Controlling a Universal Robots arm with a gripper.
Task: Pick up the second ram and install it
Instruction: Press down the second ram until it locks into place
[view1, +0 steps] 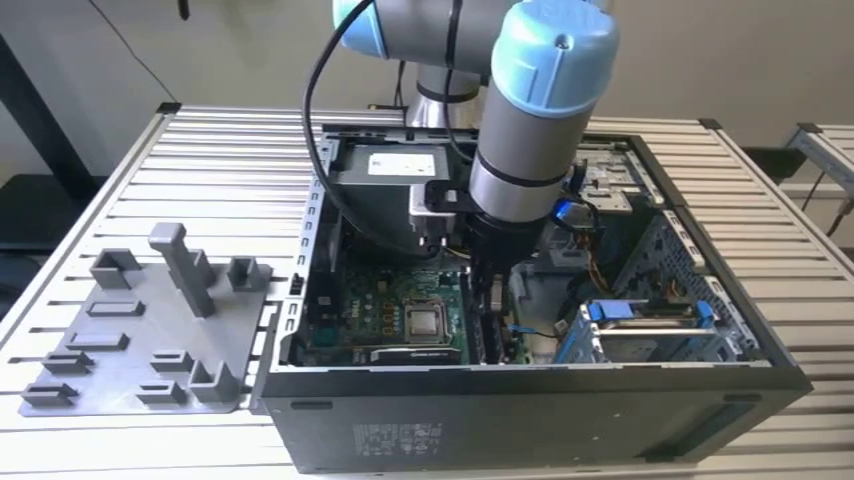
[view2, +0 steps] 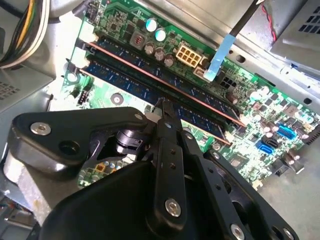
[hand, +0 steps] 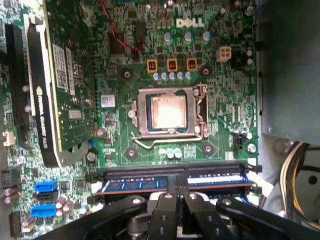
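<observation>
Grey holder tray (view1: 147, 330) at exterior view's left, on slatted table (view1: 80, 200). Open computer case (view1: 534, 410) to its right; my gripper (view1: 487, 295) reaches down inside. White label on black box (view1: 400, 165) at case rear.

First wrist view: processor socket (hand: 167, 112) on motherboard (hand: 225, 100).

Second wrist view: second ram (view2: 125, 82) seated in slot, dark green, blue-black chips, copper-toned edge; look-alike stick (view2: 145, 62) just beside. My fingers drawn together, holding nothing, tips on second ram's top edge.
</observation>
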